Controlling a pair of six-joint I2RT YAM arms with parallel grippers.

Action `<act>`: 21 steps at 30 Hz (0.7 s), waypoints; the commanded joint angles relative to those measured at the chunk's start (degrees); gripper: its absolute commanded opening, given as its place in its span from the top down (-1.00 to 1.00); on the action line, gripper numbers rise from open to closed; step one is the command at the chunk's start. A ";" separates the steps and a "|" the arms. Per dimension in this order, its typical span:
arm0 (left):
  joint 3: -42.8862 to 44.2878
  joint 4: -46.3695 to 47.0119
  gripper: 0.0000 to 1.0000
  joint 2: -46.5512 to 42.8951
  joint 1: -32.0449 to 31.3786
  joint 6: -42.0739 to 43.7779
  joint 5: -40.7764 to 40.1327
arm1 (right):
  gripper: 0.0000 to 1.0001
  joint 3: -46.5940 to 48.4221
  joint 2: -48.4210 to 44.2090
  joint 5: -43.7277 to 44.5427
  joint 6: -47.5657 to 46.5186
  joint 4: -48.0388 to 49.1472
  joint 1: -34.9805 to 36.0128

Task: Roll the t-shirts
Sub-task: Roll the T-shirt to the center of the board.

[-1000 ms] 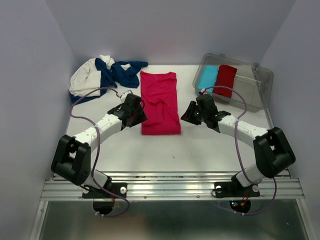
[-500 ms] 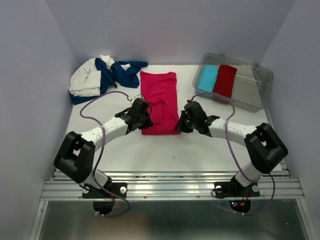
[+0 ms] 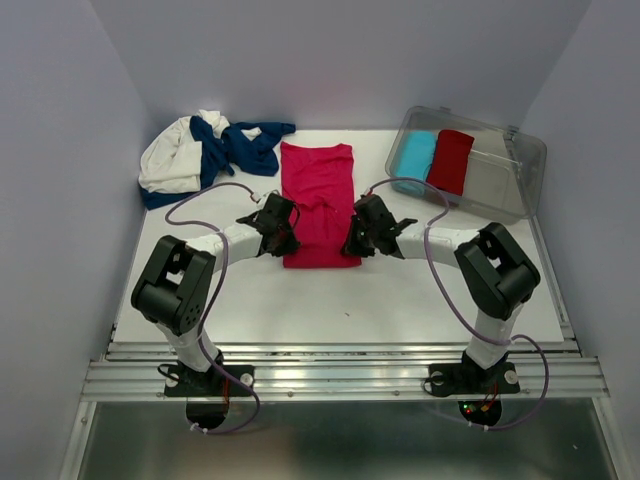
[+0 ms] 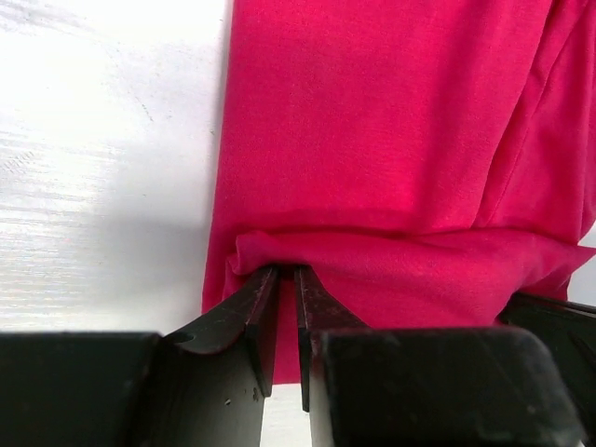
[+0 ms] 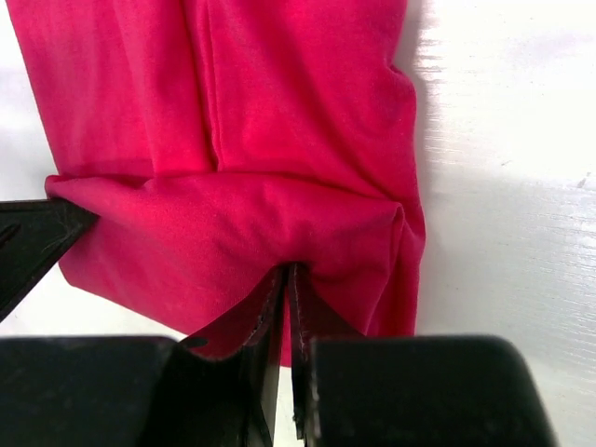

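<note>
Though unclear from above, left gripper (image 4: pixel 287 273) and right gripper (image 5: pixel 286 271) clamp the folded pink t-shirt (image 4: pixel 391 140).

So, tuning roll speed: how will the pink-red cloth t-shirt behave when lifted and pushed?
Probably floppy: the bright pink-red cloth t-shirt bunches softly where the left end effector and right end effector pinch its hem. Its lengthwise creases suggest uneven pushing could skew it.

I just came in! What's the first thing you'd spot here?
The bright pink-red t-shirt lying mid-table, its near edge pinched by the left hand and right hand. Then the clear bin at far right, holding a light blue roll and a dark red roll.
</note>
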 commanded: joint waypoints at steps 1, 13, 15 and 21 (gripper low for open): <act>2.40 -0.08 0.53 -1.69 -0.09 2.08 -2.29 | 0.77 2.86 -2.53 2.75 -2.59 -1.55 -0.43; 4.69 -4.48 0.51 -6.54 -2.12 2.52 -5.81 | 0.73 4.17 -4.39 6.71 -5.05 -5.42 -0.96; 5.39 -4.92 0.51 -4.35 -2.11 2.87 -6.42 | 0.73 4.70 -2.89 6.62 -5.05 -5.42 -1.48; 5.22 -3.87 0.51 1.37 -2.03 3.40 -6.51 | 0.74 5.32 1.33 5.57 -5.14 -5.68 -1.49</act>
